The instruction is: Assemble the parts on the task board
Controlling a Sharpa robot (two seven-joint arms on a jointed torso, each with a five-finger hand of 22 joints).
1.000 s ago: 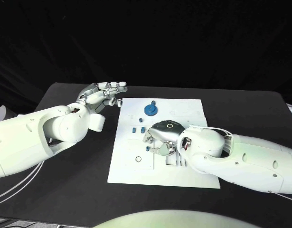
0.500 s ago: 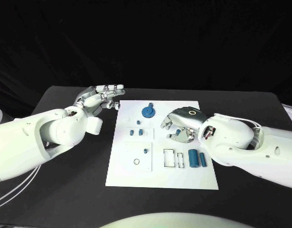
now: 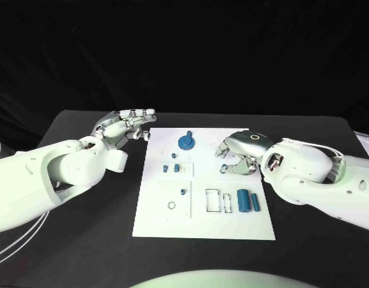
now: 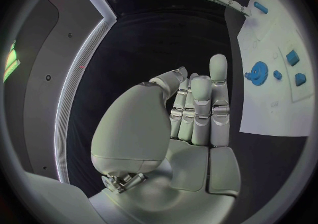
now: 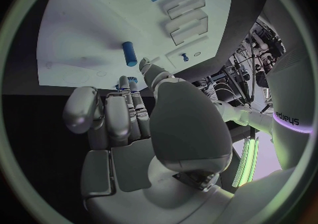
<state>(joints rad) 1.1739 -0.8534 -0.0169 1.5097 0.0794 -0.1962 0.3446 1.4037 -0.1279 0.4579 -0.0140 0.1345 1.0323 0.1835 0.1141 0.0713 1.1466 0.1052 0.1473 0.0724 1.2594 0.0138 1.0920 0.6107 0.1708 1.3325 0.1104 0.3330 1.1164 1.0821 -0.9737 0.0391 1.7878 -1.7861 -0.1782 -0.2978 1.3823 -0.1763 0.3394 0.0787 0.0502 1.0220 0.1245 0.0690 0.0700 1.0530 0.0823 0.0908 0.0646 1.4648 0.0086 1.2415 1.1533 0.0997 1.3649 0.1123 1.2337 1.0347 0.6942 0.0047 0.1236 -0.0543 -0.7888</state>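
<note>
While the white task board (image 3: 203,223) lies in the middle of the black table (image 3: 80,240), eight blue parts can be counted on it in the head view. One round gear-like part (image 3: 188,141) sits near the board's far edge. Two small blocks (image 3: 173,168) lie side by side nearer the board's left edge, with a tiny part (image 3: 177,157) just beyond them toward the far edge. Another tiny part (image 3: 184,192) stands near the board's middle. Two cylinders lie toward the right edge: a thin cylinder (image 3: 227,200) and, just beside it, a thick cylinder (image 3: 245,200).

Compared with a second ago, the right robot hand (image 3: 236,155) has moved away from the middle of the board and drawn back toward the board's right edge and far side. The two cylinders, covered then, are now uncovered. The left robot hand (image 3: 125,126) has kept its place off the board's far left corner.

The right robot hand hovers over the board's right edge, fingers curled in loosely with nothing in them; the cylinders lie on the near side of it, apart from it, and a small blue part is near its fingertips. The left robot hand holds nothing, its fingers straight and together, beside the board's far left corner, well apart from every part.
</note>
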